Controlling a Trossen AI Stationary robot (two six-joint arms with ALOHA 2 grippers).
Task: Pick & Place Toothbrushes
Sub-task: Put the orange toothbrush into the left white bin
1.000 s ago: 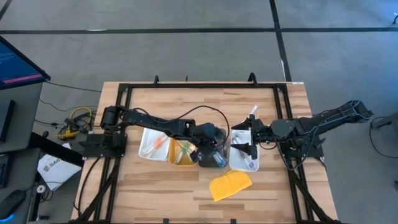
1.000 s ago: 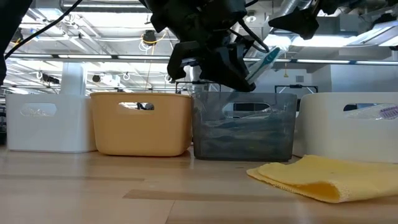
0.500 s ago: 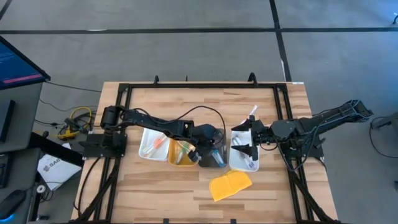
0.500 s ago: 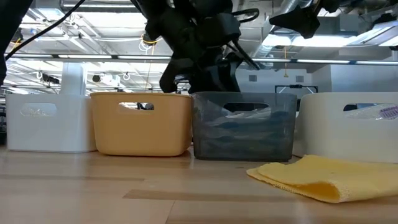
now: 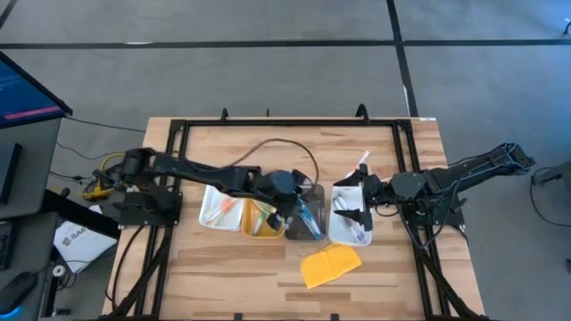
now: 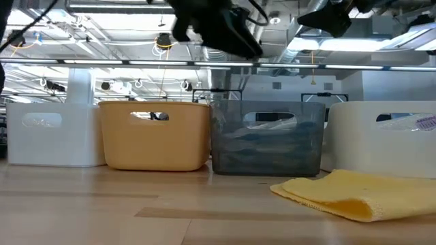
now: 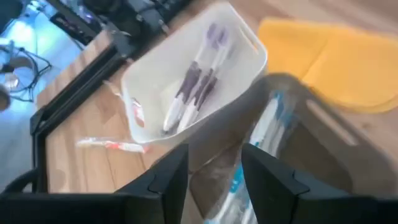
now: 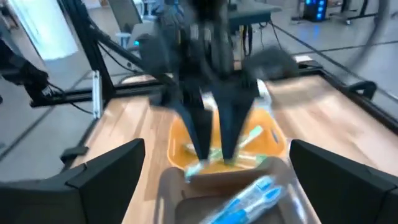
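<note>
Left end effector point(image 5: 287, 207): mine, over the seam between the orange tray and the grey tray; my fingers point(image 7: 163, 180) stand parted with a gap between them and nothing in it.
Right end effector point(image 5: 355, 201): mine, above the right-hand white tray, spread wide, empty.
Blue toothbrushes point(image 5: 310, 218): lying in the grey tray point(image 5: 318, 234); long axis running about 12 to 6 in the high view, tipped slightly toward 11; I cannot tell which end carries the bristles.
Purple toothbrushes point(image 7: 200, 81): side by side in the right-hand white tray point(image 5: 342, 235), on a diagonal.
Orange tray point(image 5: 252, 233): holds green toothbrushes point(image 5: 264, 214), laid roughly 12 to 6.
Left white tray point(image 5: 209, 219): at 9 o'clock of the orange tray, holding pink and orange toothbrushes point(image 5: 226, 206) on a diagonal.
Loose toothbrush point(image 5: 361, 161): on the desk point(image 5: 294, 267), at 12 o'clock of the right-hand white tray.
Yellow pad point(image 5: 329, 266): at 6 o'clock of the grey tray.
</note>
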